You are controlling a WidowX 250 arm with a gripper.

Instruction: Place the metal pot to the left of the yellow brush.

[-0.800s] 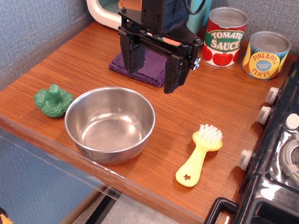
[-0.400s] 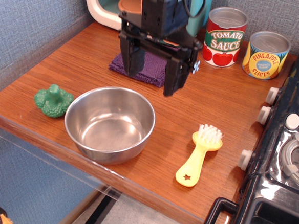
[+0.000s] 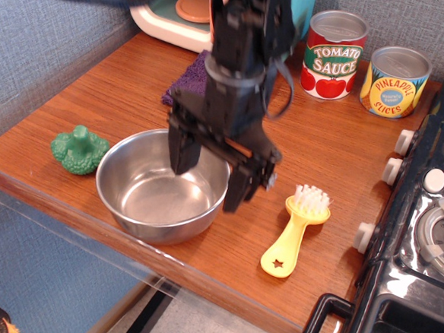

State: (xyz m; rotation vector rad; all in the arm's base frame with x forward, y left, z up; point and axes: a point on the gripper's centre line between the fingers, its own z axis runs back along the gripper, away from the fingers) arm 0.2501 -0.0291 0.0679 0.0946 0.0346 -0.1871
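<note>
The metal pot (image 3: 147, 195) stands upright near the table's front edge, left of the yellow brush (image 3: 295, 229). The brush lies flat with its white bristles pointing away and its star hole towards the front. My gripper (image 3: 206, 177) is open and empty. It hangs over the pot's right rim, its left finger (image 3: 181, 150) above the pot's inside and its right finger (image 3: 240, 184) just outside the rim, between pot and brush. I cannot tell whether a finger touches the rim.
A green broccoli toy (image 3: 79, 150) lies left of the pot. A purple cloth (image 3: 183, 84) lies behind my arm. A tomato sauce can (image 3: 333, 55) and a pineapple can (image 3: 395, 81) stand at the back. A toy stove (image 3: 423, 226) borders the right.
My gripper has moved forward and down from above the purple cloth to the pot's right rim, still open. The pot and brush have not moved.
</note>
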